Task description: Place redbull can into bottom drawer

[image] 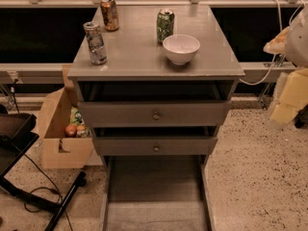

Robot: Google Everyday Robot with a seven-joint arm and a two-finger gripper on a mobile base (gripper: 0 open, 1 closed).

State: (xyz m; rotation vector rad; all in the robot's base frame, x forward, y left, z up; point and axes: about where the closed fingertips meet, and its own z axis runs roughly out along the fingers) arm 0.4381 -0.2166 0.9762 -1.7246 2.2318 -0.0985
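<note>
1. Here you find the redbull can (95, 43) standing upright on the cabinet top (139, 61), well to the left of the white bowl (181, 48), its long axis vertical and its shiny top pointing up.
2. You count three cans: the redbull can, a copper-orange can (109, 13) behind and left of the bowl, and a green can (165, 26) just behind the bowl, all upright.
3. You count one bowl and three drawers below it: two upper drawers (155, 113), each with one knob and each pulled slightly out, and the bottom drawer (154, 186) drawn far out toward you, with nothing in the part that shows.
4. You cannot read any writing or brand on the cans.
5. The gripper (288, 100) shows as a pale blurred shape far right of the bowl, off the cabinet's side and higher than its top; you cannot tell its state, and it touches no can.
6. A cardboard box (57, 143) sits on the floor, left of and below the bowl.
</note>
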